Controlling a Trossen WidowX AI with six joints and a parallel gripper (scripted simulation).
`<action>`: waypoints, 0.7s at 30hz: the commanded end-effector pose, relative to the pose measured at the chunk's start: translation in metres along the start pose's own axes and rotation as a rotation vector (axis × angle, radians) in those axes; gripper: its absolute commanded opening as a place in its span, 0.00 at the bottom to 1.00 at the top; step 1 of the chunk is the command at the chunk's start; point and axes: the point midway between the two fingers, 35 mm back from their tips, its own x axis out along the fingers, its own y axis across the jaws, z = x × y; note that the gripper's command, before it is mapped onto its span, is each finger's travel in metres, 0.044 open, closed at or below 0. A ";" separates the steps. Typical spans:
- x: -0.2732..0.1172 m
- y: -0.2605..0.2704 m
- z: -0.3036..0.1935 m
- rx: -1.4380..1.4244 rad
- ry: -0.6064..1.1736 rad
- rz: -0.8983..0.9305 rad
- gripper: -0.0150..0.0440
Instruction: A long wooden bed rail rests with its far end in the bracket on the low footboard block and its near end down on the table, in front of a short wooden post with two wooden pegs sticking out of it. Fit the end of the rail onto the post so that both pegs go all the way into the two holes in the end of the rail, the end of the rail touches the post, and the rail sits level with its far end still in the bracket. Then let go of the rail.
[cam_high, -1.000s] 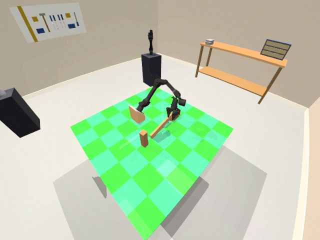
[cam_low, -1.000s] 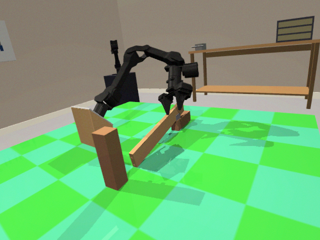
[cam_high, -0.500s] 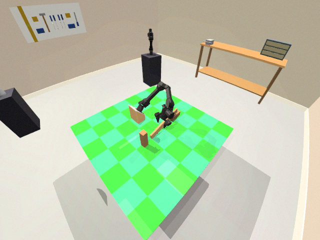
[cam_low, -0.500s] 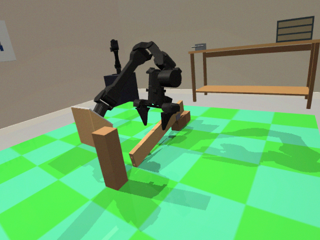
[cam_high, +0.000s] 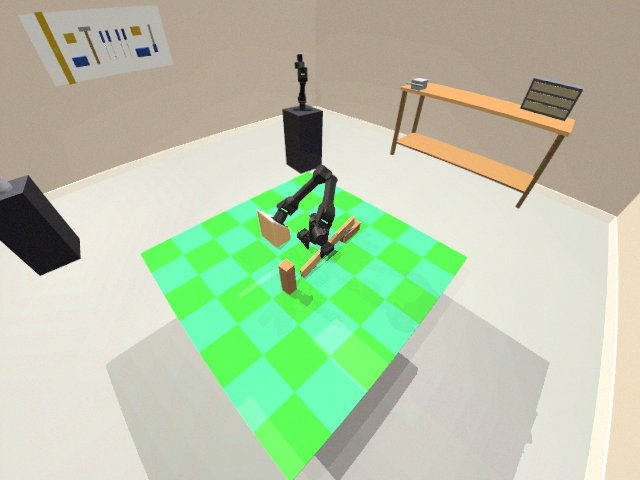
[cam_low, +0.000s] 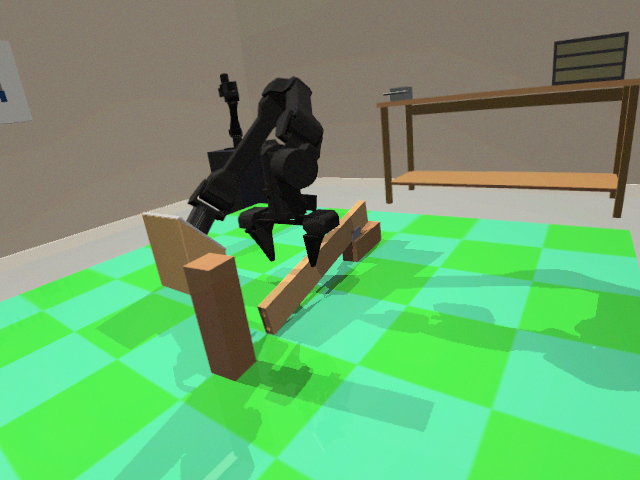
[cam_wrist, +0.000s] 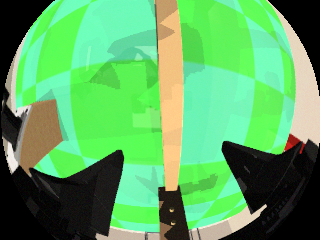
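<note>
The long rail (cam_high: 310, 265) (cam_low: 290, 298) (cam_wrist: 171, 100) slopes from its raised far end at the bracket (cam_low: 356, 233) on the footboard block (cam_high: 353, 231) (cam_low: 369, 241) down to its near end on the table. Small holes show in that near end in the exterior view. The post (cam_high: 287, 277) (cam_low: 221, 320) (cam_wrist: 173, 233) stands upright a short gap beyond it. Two pegs show on its dark face in the wrist view, outside the rail. My gripper (cam_high: 316, 250) (cam_low: 292, 262) (cam_wrist: 175, 151) is open and empty, pointing down over the rail's middle part, with one finger to each side in the wrist view.
A tan upright panel (cam_high: 273, 230) (cam_low: 166, 253) (cam_wrist: 43, 130) stands by the arm's base, left of the rail. A wooden workbench (cam_high: 485, 104) (cam_low: 506, 94) and a black pedestal (cam_high: 302, 139) stand off the checkered table top.
</note>
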 end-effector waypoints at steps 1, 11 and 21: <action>0.005 0.000 0.000 -0.003 -0.007 -0.004 1.00; 0.021 -0.002 -0.001 -0.003 -0.005 -0.004 1.00; 0.037 -0.002 -0.001 -0.003 -0.005 -0.005 1.00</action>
